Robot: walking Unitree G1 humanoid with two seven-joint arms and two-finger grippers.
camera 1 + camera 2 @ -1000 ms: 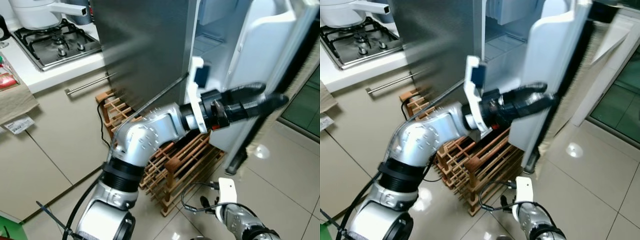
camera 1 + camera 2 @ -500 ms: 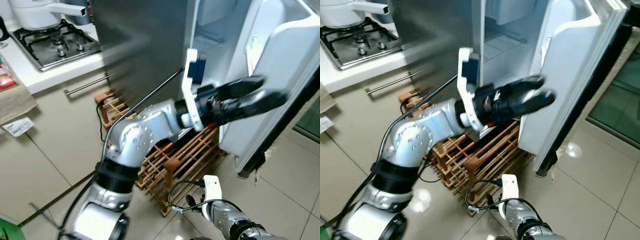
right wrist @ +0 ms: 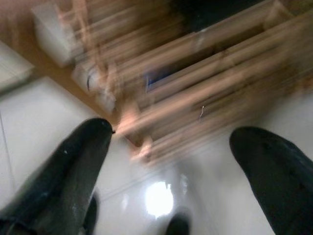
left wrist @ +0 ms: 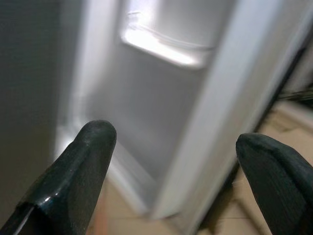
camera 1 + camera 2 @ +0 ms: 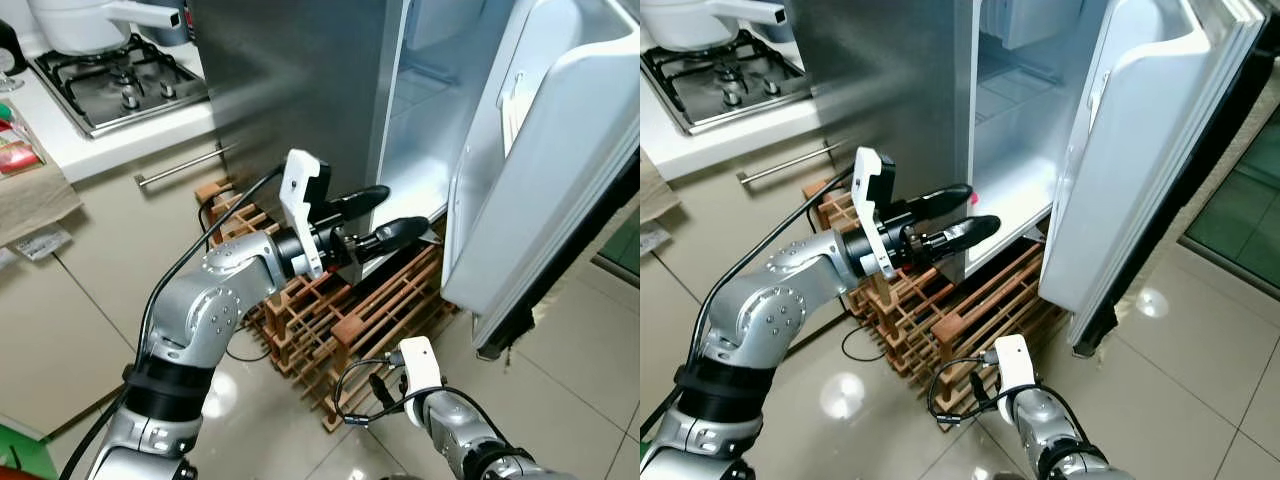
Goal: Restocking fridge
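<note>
1. Kitchen with pale floor tiles: a steel fridge (image 5: 290,90) stands beside a table (image 5: 95,140) carrying a hob (image 5: 120,85) and a white pot (image 5: 85,20).
2. Its door (image 5: 1140,150) stands open, and the lit compartment behind it looks bare as far as I can see.
3. Below the fridge sits a wooden rack (image 5: 350,320) on the floor.
4. Left gripper (image 5: 400,215) hovers in front of the opening, just above the rack, jaws released and holding nothing.
5. Right gripper (image 3: 181,161) hangs low over the tiles, jaws parted and empty.
6. I judge the door-opening step still under way; no stock is in either gripper.
7. Next the robot would need to fetch an item, which I cannot spot from here, and carry it to a shelf.
</note>
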